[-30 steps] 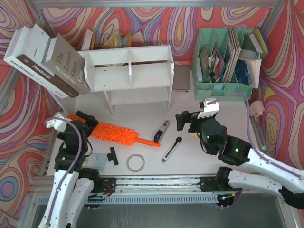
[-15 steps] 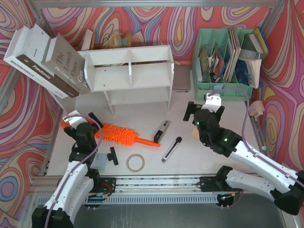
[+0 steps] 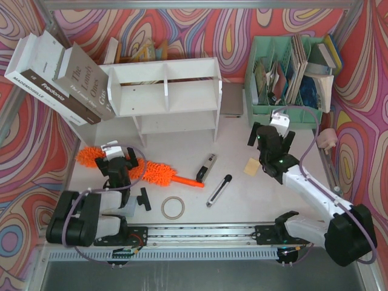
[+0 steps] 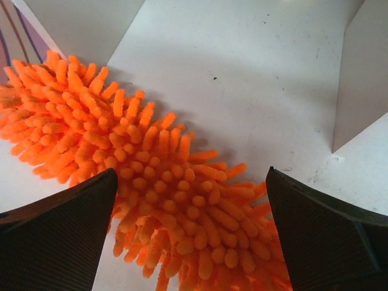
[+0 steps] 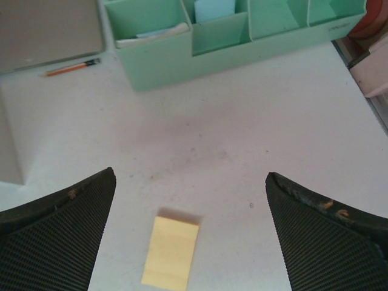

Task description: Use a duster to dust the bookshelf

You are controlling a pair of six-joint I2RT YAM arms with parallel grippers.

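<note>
The white bookshelf (image 3: 165, 92) stands at the back middle of the table. The orange duster (image 3: 154, 172) lies on the table in front of it, fluffy head to the left and thin handle pointing right. My left gripper (image 3: 120, 161) is open and low over the fluffy head. In the left wrist view the duster (image 4: 151, 182) fills the space between the spread fingers of the gripper (image 4: 191, 182). My right gripper (image 3: 271, 138) is open and empty over the table in front of the mint organiser, and shows the same in the right wrist view (image 5: 191, 182).
A mint green organiser (image 3: 291, 76) stands at the back right. Large books (image 3: 60, 76) lean at the back left. A yellow note (image 5: 171, 253), two black-handled tools (image 3: 207, 167), a tape ring (image 3: 173, 207) and a pencil (image 5: 71, 66) lie on the table.
My left gripper has moved right along the duster head, from its left tip to over its middle. My right gripper has moved right and back towards the organiser.
</note>
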